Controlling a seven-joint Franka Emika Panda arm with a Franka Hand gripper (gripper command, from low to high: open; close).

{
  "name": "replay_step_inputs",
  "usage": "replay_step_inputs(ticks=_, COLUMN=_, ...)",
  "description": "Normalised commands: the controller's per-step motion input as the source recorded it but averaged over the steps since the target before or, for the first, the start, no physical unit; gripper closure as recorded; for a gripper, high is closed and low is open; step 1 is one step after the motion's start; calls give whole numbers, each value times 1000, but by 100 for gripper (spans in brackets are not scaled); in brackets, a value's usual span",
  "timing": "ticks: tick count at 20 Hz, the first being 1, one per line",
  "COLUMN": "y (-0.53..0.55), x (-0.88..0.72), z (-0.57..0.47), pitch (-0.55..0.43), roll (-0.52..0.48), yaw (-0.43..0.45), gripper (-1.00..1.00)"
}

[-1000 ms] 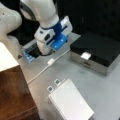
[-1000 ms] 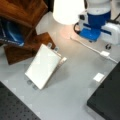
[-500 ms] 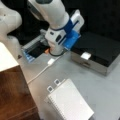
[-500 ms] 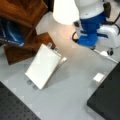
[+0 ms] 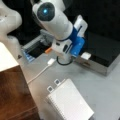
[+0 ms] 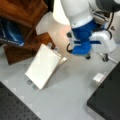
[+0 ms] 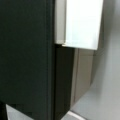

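Observation:
My gripper [image 5: 80,53] hangs under the white and blue wrist, just left of a small white block [image 5: 85,55] that lies on the edge of a black box with a metal side [image 5: 105,58]. In a front view the gripper [image 6: 96,59] is above and apart from the white block [image 6: 99,77], beside the black box [image 6: 107,100]. The wrist view shows the white block [image 7: 80,23] close up on the black box [image 7: 25,50], over its metal side; my fingers are not in that view.
A white notebook [image 5: 70,102] [image 6: 43,65] lies on the grey table [image 5: 105,87], with clips at its edge. A white cable with a plug [image 5: 51,61] runs left. Brown wooden pieces [image 5: 15,95] [image 6: 23,12] stand nearby. A dark tray [image 5: 37,48] sits behind the arm.
The arm has swung toward a front view's right, away from the dark tray and the cable plug, and now hangs by the black box and white block.

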Motion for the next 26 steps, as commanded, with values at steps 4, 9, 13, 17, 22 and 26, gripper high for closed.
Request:
replay_step_inputs(ticks=4, y=-42, x=358, z=-87, pitch=-19, roll=325, yaw=41, gripper=-100)
replay_step_inputs(ticks=9, y=60, x=196, z=-127, pitch=-31, roll=324, yaw=6, gripper=-100)
replay_step_inputs(ticks=13, y=87, x=90, z=-162, pitch=-41, roll=273, yaw=-6, gripper=-100)
replay_step_inputs(ticks=17, y=80, x=-30, z=-202, pitch=-33, roll=230, yaw=21, gripper=-100)
replay_step_inputs(ticks=22, y=44, x=-162, z=-280, pitch=-56, roll=187, yaw=3, gripper=-100)
replay_step_inputs(ticks=26, y=72, x=-184, z=-257, pitch=-76, roll=246, yaw=-103, gripper=-100)
